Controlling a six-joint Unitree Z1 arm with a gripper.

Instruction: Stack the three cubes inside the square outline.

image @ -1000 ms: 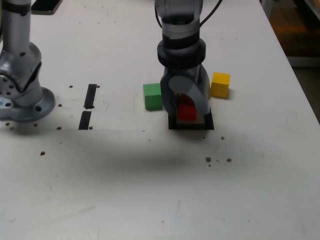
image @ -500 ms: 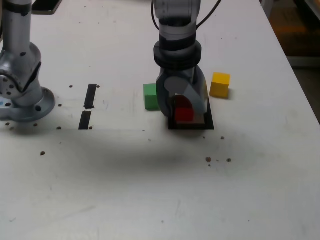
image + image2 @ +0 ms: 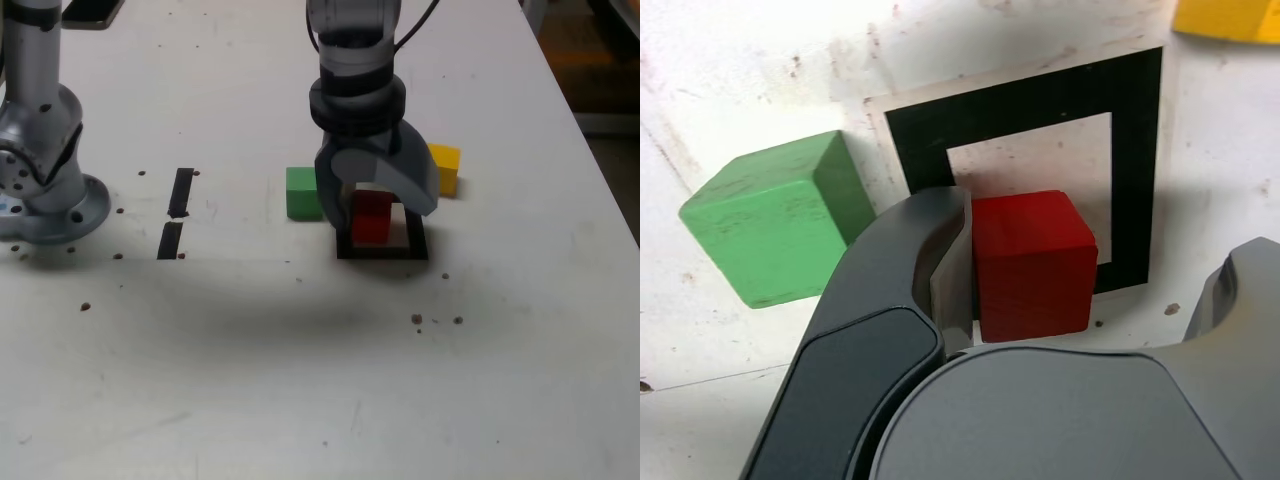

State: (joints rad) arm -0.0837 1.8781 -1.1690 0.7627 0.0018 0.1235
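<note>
White tabletop (image 3: 300,380), scuffed and dotted with small dark specks, with a darker floor showing past its edge at the exterior view's right. The gripper (image 3: 378,205) points down over the square outline (image 3: 382,250) with its jaws parted — one finger (image 3: 940,270) lies against the side of the red cube (image 3: 372,216), while the other stands well clear of it, with a plain gap showing in the wrist view. The red cube rests on the table inside the outline, toward its near left corner in the exterior view; whether its base overlaps the tape cannot be told. The green cube (image 3: 303,193) sits on the table just outside the outline at the exterior view's left, close to the gripper. The yellow cube (image 3: 445,168) sits outside the outline behind it at the exterior view's right, partly hidden by the open finger. Further to the exterior view's left — two short black tape strips (image 3: 176,212) in line, and beyond them a grey arm base (image 3: 42,170) bolted to the table.
</note>
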